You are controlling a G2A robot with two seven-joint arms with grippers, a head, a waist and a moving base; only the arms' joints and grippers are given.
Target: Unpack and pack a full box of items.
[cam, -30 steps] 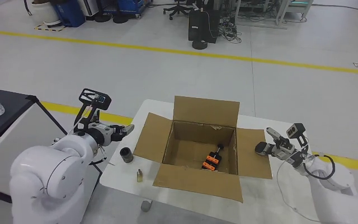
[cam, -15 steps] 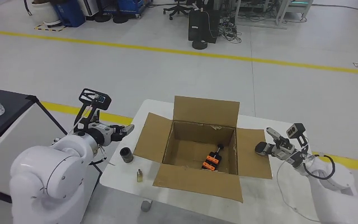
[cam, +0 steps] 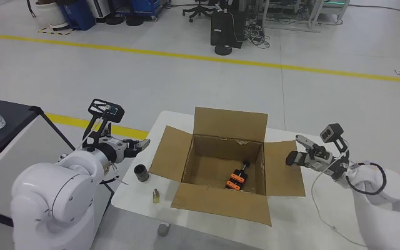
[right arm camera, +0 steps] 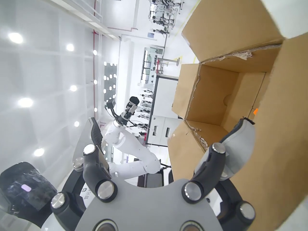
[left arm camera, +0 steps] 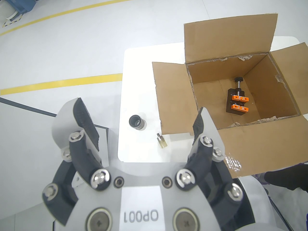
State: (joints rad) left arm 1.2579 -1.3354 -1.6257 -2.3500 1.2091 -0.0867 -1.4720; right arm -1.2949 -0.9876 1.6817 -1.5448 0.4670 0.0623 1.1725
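Our right gripper [cam: 292, 157] has lifted toward the brown cardboard box [cam: 230, 124], it and our left gripper [cam: 141, 145] both agape and empty; the black-and-orange metal vise [cam: 237, 178] inside looks dense and rigid, so we'd pinch its body.

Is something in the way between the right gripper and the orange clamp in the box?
Yes. The box wall and its folded-out flap lie between the right gripper and the clamp. From above, nothing covers the clamp.
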